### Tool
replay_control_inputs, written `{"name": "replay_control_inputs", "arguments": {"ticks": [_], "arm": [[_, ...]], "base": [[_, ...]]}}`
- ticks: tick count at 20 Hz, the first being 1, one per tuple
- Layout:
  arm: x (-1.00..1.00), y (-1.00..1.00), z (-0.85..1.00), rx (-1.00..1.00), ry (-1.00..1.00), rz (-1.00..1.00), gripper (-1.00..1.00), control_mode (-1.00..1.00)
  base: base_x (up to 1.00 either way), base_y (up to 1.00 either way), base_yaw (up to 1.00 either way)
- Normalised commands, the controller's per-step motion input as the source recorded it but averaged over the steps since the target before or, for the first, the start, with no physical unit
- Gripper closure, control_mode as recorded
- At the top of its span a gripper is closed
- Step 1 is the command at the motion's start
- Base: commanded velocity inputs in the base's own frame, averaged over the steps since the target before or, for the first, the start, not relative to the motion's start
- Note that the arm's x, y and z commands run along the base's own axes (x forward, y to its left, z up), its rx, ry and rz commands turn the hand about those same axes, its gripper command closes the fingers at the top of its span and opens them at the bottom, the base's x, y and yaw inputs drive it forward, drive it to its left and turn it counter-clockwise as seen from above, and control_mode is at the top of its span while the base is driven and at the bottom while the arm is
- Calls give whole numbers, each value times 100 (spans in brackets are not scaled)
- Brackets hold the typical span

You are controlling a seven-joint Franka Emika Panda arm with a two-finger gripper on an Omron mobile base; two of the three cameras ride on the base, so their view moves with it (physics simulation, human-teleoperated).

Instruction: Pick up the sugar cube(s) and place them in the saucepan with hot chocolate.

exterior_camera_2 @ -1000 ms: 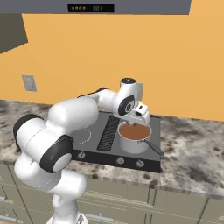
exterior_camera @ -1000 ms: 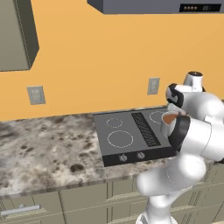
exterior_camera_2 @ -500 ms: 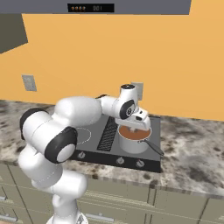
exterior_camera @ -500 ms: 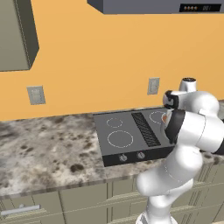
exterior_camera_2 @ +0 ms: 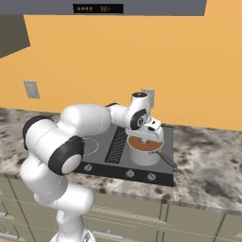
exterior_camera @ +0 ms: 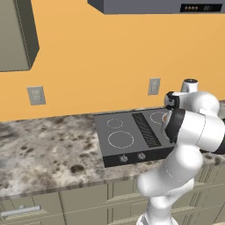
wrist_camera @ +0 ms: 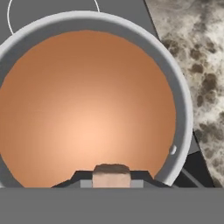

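The saucepan (wrist_camera: 181, 109), silver-grey with reddish-brown hot chocolate, lies right under the hand in the hand view. On the stove's right side in the right base view, the saucepan (exterior_camera_2: 143, 154) points its thin dark handle toward the front right. My gripper (wrist_camera: 111, 178) is shut on the sugar cube (wrist_camera: 111, 173), a small pale pinkish block held between the dark fingertips (wrist_camera: 78, 177) over the liquid near the rim. From the right base view my gripper (exterior_camera_2: 152, 133) hangs just above the pan. A sliver of the pan (exterior_camera: 165, 117) peeks past my arm in the left base view.
The black cooktop (exterior_camera: 125, 138) has white burner rings, a centre grille and knobs (exterior_camera_2: 128, 174) along its front. Speckled granite counter (exterior_camera: 44, 151) runs to both sides. A wall outlet (exterior_camera: 154, 86) sits behind the stove, under a range hood (exterior_camera_2: 99, 7).
The hand has come down and settled over the saucepan, still shut on the cube. The elbow swung a little; the pan stayed put.
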Motion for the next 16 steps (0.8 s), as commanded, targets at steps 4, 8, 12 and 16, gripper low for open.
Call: {"name": "replay_control_inputs", "arguments": {"ticks": [4,8,12,16], "arm": [[0,0,0,0,0,0,-100,-100],[0,0,0,0,-4,0,-100,-100],[0,1,7,0,-4,0,-100,-100],[-11,25,59,0,-5,0,-100,-100]], "base": [[0,0,0],[0,0,0],[0,0,0],[0,0,0]]}}
